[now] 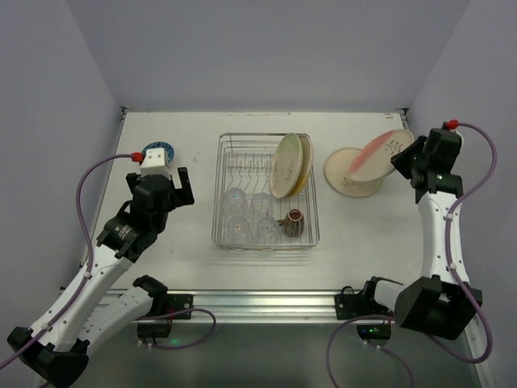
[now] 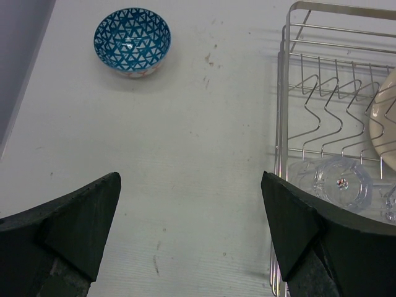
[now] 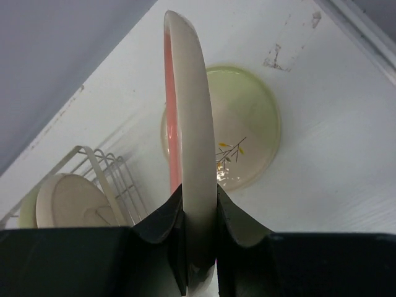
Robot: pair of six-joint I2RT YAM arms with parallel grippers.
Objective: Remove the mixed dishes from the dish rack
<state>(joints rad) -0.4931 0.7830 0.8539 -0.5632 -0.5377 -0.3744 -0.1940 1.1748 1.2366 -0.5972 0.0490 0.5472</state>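
Pinched right gripper (image 3: pixel 199 199) tight on the pink-faced plate (image 3: pixel 189 93) rim, pale-green plate (image 3: pixel 253 117) beyond its fingertips; spread left gripper (image 2: pixel 190 185) wide, blue bowl (image 2: pixel 132 40) ahead-left, dish rack (image 2: pixel 280 124) right.

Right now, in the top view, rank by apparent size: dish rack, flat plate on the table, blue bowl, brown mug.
1. dish rack
2. flat plate
3. blue bowl and brown mug: these look alike, and the bowl is partly hidden, so unranked.
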